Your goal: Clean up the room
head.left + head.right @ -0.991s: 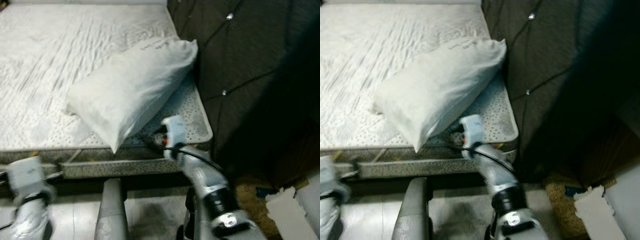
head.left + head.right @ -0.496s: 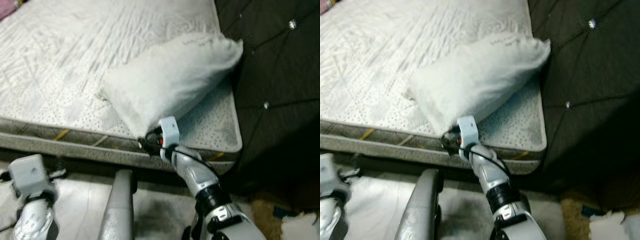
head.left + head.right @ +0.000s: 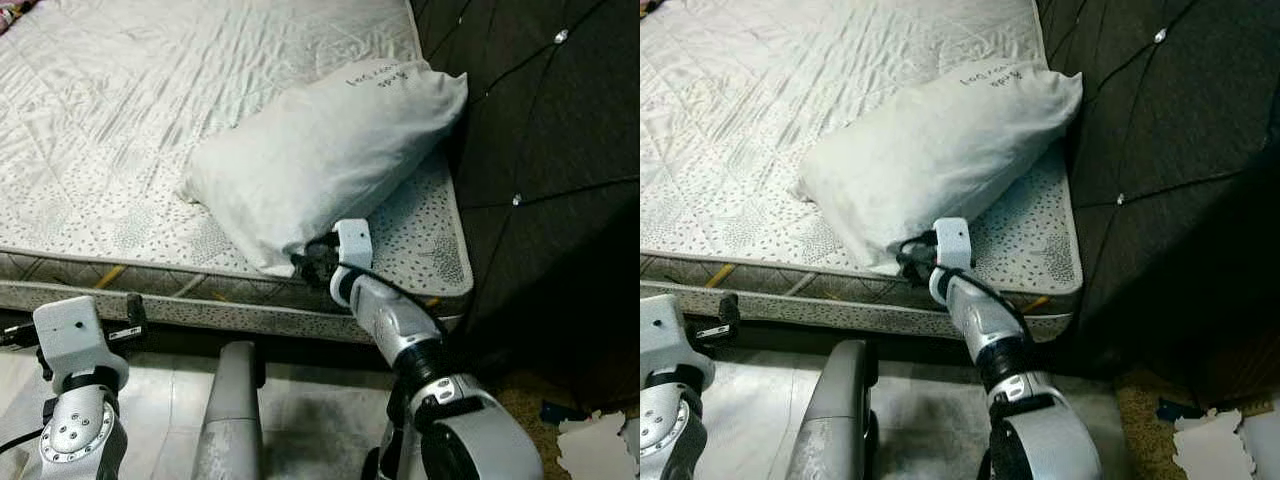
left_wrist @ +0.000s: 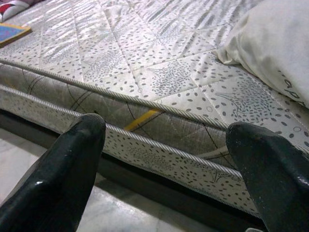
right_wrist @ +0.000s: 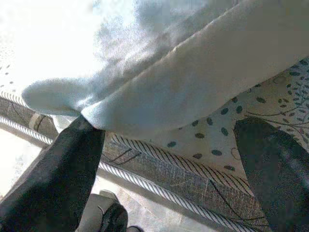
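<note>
— What's hidden at the mattress (image 3: 150,120) edge?
— Not the right gripper fingertips: they are in view, open at the pillow's (image 3: 320,160) lower corner.
— And the pillow's writing?
— Too small to read.
— Anything cut off?
— The colourful item (image 4: 12,33) at the mattress's far corner, and white scraps (image 3: 595,455) on the floor.

Bedroom: mattress (image 3: 150,120), pillow (image 3: 330,150), headboard (image 3: 540,110)

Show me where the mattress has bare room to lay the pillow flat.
The mattress is bare across its quilted top, robot-left of the pillow. It is crowded at the right corner: the pillow leans toward the dark tufted headboard, and the right gripper sits open at the pillow's lower tip. The left gripper hangs open below the mattress edge.
</note>
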